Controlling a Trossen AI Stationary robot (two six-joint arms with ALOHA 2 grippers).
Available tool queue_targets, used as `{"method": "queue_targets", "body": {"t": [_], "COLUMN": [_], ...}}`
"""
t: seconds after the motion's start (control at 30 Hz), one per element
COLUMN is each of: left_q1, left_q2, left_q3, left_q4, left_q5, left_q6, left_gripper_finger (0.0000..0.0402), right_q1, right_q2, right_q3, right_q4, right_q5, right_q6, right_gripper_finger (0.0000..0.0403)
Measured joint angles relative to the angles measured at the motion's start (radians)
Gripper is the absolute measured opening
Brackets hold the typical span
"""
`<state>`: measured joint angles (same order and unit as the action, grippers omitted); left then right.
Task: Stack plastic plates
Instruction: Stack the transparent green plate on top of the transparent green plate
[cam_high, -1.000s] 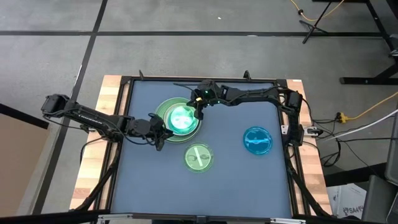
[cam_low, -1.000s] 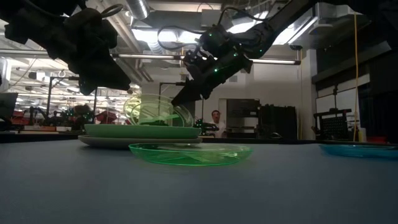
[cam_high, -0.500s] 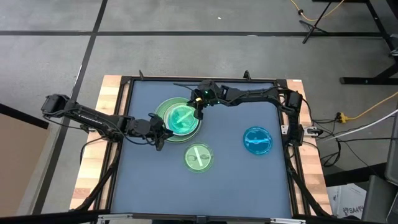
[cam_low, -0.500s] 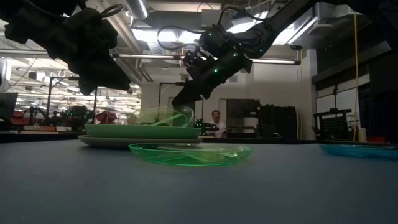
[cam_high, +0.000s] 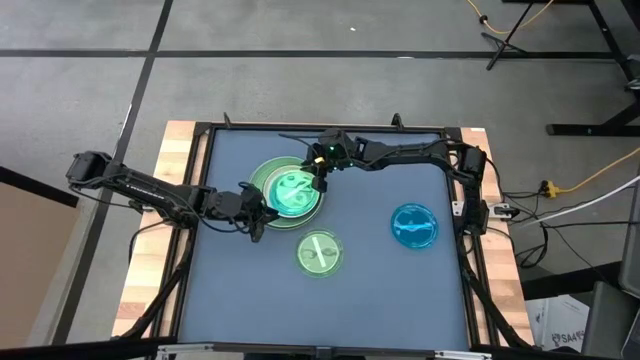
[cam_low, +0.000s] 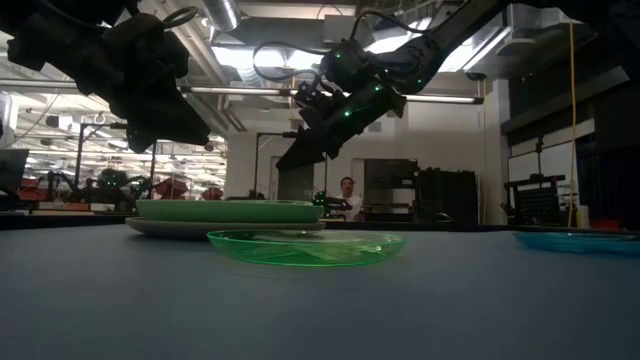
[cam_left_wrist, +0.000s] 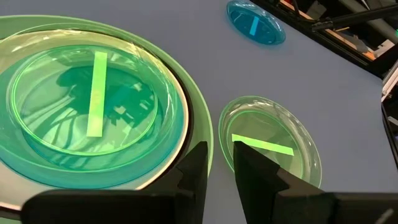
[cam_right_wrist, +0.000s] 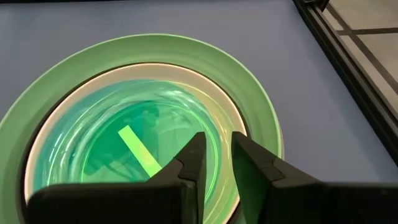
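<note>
A stack of plates (cam_high: 288, 190) stands left of the table's middle. A large light green plate (cam_low: 228, 211) lies on a grey one (cam_low: 165, 229). Inside it lie white and black plates, with a translucent blue plate and a small translucent green plate (cam_left_wrist: 93, 93) on top, also seen in the right wrist view (cam_right_wrist: 137, 149). A second small green plate (cam_high: 319, 252) lies flat on the table, nearer than the stack. A blue plate (cam_high: 414, 225) lies at the right. My right gripper (cam_high: 320, 182) hovers partly open above the stack's right rim. My left gripper (cam_high: 262, 218) is open at the stack's near-left side, above the table.
A black frame (cam_high: 455, 180) borders the table top. Bare table lies along the near side and between the loose green plate and the blue plate. In the low view a person (cam_low: 348, 190) shows far off in the room behind.
The small green plate on the stack stood tilted below my right gripper, one side raised. It has dropped and now lies flat in the stack. Both grippers have stayed nearly where they were.
</note>
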<state>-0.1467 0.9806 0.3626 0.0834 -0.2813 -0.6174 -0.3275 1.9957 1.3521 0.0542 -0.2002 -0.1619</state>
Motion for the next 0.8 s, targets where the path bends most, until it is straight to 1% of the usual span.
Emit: {"method": "queue_targets", "body": {"t": [0.1, 0.17, 0.3, 0.4, 0.47, 0.8], "left_q1": [0.000, 0.000, 0.000, 0.000, 0.000, 0.000], "left_q2": [0.000, 0.000, 0.000, 0.000, 0.000, 0.000], "left_q3": [0.000, 0.000, -0.001, -0.001, -0.001, -0.001], "left_q4": [0.000, 0.000, 0.000, 0.000, 0.000, 0.000], "left_q5": [0.000, -0.002, -0.039, -0.055, -0.055, -0.055], "left_q6": [0.000, 0.000, 0.000, 0.000, 0.001, 0.000], "left_gripper_finger": [0.0071, 0.0071, 0.0071, 0.0071, 0.0071, 0.0071], "right_q1": [0.000, 0.000, 0.000, 0.000, 0.000, 0.009], "right_q2": [0.000, 0.000, 0.000, 0.000, 0.000, 0.033], "right_q3": [0.000, 0.000, 0.000, 0.000, 0.000, -0.002], "right_q4": [-0.015, -0.034, -0.072, -0.101, -0.123, -0.132], "right_q5": [0.013, 0.061, 0.193, 0.259, 0.286, 0.275], "right_q6": [-0.001, -0.008, -0.073, -0.099, -0.114, -0.131], "right_gripper_finger": [0.0067, 0.0066, 0.0066, 0.0066, 0.0066, 0.0066]}}
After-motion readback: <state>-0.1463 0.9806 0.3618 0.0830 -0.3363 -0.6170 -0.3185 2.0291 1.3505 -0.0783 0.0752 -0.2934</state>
